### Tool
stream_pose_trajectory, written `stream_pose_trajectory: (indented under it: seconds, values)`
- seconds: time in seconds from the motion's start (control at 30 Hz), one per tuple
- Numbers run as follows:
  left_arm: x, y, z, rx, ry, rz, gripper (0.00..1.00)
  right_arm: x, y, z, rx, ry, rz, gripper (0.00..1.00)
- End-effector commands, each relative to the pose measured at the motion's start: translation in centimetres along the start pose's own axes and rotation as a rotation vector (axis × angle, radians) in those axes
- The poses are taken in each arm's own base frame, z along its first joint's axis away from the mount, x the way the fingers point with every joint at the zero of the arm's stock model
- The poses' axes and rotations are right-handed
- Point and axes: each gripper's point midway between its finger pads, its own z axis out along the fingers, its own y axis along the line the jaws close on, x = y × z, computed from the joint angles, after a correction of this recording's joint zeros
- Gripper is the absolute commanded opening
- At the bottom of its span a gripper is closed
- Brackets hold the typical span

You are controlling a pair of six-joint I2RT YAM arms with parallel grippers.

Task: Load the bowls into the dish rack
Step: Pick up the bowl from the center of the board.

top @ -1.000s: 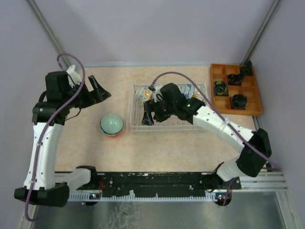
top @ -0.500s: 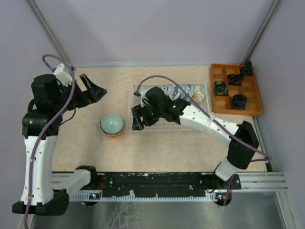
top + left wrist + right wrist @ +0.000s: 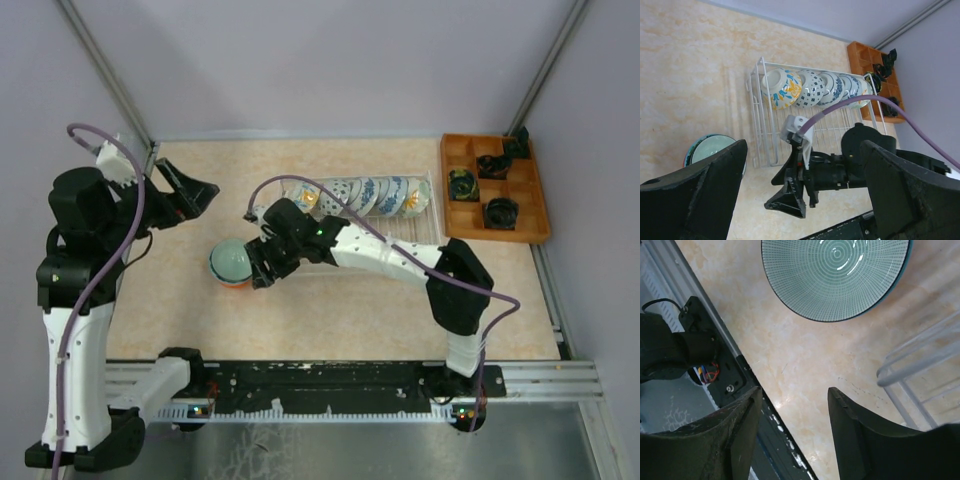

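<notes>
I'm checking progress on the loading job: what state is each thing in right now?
green bowl: upright on the table, outside the rack, not held.
racked bowls: on edge in a row along the rack's far side.
dish rack: partly filled.
right gripper: fingers open, empty, beside the green bowl.
left gripper: fingers open, empty.
</notes>
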Motion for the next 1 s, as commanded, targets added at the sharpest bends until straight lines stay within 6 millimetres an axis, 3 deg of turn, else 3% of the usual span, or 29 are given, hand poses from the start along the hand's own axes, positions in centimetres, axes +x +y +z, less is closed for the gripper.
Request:
stream_pose_trajectory:
  seconds: [0.0, 0.2, 0.4, 0.73, 0.97]
  values:
    - [-1.8, -1.1, -0.9, 0.035, -0.089, 0.015, 1.00, -3.9, 2.4, 0.8, -0.049, -0.108, -0.092, 0.55]
    - [-3.0, -2.0, -1.8, 0.059, -0.145, 0.029, 1.00, -5.5, 3.5, 2.9, -0.046, -0.154, -0.176, 0.53]
    - [-2.9, -1.8, -1.8, 0.051, -0.143, 0.032, 1.00, -6.9, 4.2, 4.5, -0.025, -0.198, -0.250, 0.50]
    - [-4.1, -2.5, -3.3, 0.065, -0.218, 0.031, 1.00, -7.3, 4.2, 7.4, 0.037, -0.210, -0.309, 0.47]
    - [-3.9, -2.3, -3.2, 0.058, -0.209, 0.029, 1.00, -7.4, 4.2, 8.7, 0.054, -0.204, -0.322, 0.43]
